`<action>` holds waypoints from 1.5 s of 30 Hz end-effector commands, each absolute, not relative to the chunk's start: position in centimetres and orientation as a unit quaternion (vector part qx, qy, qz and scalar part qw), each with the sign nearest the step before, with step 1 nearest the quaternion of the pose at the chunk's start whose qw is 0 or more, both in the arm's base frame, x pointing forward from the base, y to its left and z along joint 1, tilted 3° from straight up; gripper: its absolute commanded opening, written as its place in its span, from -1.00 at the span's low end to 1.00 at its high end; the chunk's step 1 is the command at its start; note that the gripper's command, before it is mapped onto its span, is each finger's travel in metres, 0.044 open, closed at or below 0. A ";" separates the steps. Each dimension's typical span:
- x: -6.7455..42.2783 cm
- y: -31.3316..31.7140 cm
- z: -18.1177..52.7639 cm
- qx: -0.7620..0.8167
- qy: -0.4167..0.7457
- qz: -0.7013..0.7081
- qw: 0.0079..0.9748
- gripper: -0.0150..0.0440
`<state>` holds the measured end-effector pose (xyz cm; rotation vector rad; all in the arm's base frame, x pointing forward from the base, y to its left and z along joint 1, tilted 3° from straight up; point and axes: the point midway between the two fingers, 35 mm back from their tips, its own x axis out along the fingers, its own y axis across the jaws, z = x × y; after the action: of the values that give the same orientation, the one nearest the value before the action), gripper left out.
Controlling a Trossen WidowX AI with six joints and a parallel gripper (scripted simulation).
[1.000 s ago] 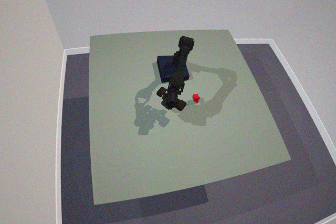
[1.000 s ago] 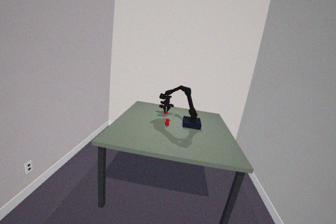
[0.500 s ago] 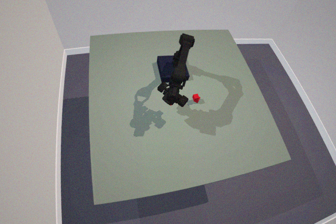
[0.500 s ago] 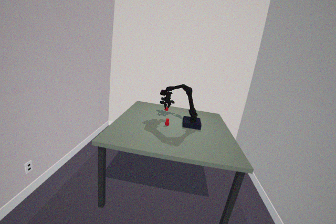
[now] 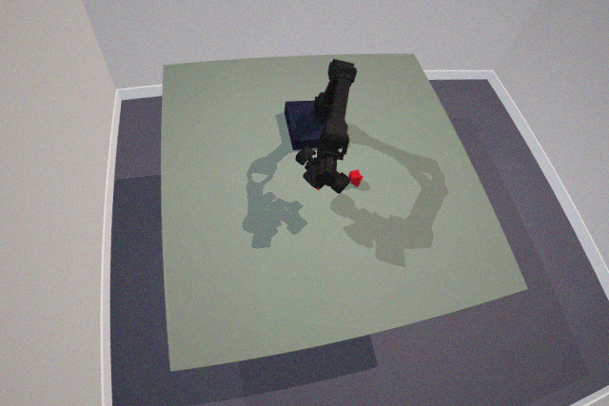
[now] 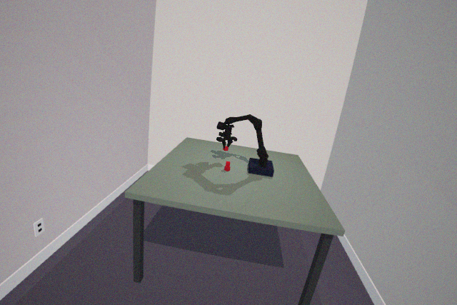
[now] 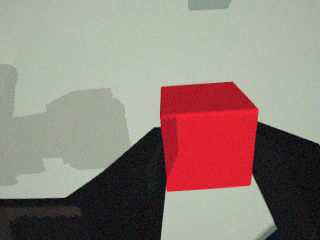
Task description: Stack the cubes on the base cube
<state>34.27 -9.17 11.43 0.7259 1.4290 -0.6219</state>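
Note:
My gripper (image 5: 325, 181) (image 6: 226, 145) (image 7: 203, 134) is shut on a red cube (image 6: 225, 148) (image 7: 208, 135) and holds it level in the air above the green table (image 5: 221, 254) (image 6: 258, 198). In the wrist view the cube sits between the two dark fingers, with only table surface and shadows below it. In the top view the gripper body hides the held cube almost fully. More red cube (image 5: 356, 177) (image 6: 227, 166) stands on the table just right of the gripper in the top view and below it in the exterior view. It looks taller than wide there; I cannot tell whether it is one cube or two.
The arm rises from a dark navy mount block (image 5: 299, 122) (image 6: 260, 168) near the table's back middle. Arm shadows fall on the table left and right of the gripper. The table edges are far from the gripper on all sides.

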 end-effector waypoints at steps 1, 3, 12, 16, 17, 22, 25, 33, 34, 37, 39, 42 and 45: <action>34.2 -7.7 11.3 0.332 0.625 -0.288 0.645 -0.14; 34.2 -7.1 11.3 0.338 0.622 -0.293 0.642 -0.14; 34.1 -4.2 11.3 0.363 0.611 -0.316 0.628 -0.14; 33.9 -2.9 11.3 0.373 0.606 -0.326 0.622 -0.14; 33.9 -2.6 11.3 0.376 0.605 -0.329 0.620 -0.14; 33.6 -1.0 11.3 0.390 0.598 -0.341 0.612 -0.14; 33.4 -0.1 11.3 0.398 0.594 -0.349 0.607 -0.14; 32.8 2.3 11.2 0.418 0.582 -0.368 0.592 -0.14; 32.7 2.6 11.2 0.421 0.580 -0.370 0.590 -0.14; 32.4 3.4 11.2 0.429 0.576 -0.378 0.585 -0.14; 32.2 4.0 11.2 0.434 0.573 -0.382 0.581 -0.14; 31.9 4.8 11.1 0.441 0.568 -0.389 0.575 -0.14; 31.5 5.7 11.1 0.449 0.563 -0.396 0.569 -0.14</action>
<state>32.02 4.72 11.25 1.0308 1.3347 -0.9022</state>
